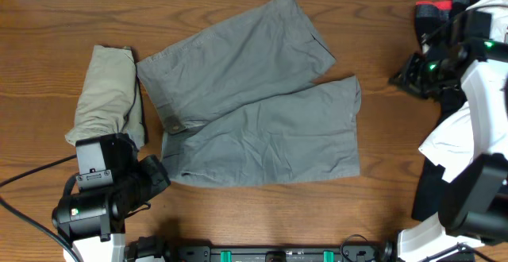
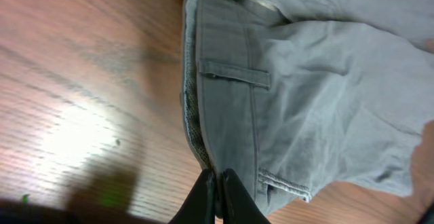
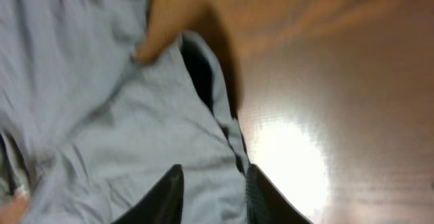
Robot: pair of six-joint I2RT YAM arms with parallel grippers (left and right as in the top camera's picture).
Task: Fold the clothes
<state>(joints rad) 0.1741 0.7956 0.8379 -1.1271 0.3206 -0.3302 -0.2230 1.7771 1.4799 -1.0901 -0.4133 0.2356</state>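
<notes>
The grey shorts lie spread flat in the middle of the table, waist toward the left, one leg pointing up and right, the other straight right. The khaki shorts sit folded in a narrow bundle just left of them, the two almost touching at the waist.

The left arm is at the near left corner, its tip at the lower end of the grey waistband. The left jaws are pressed together at the waistband's edge; whether any cloth is caught between them I cannot tell. A belt loop lies across the band just ahead of them.

The right arm stands at the right side, its tip just off the hem of the lower leg. The right jaws are spread, a gap between them, with grey cloth and the dark leg opening ahead in a blurred wrist view. They grip nothing.
</notes>
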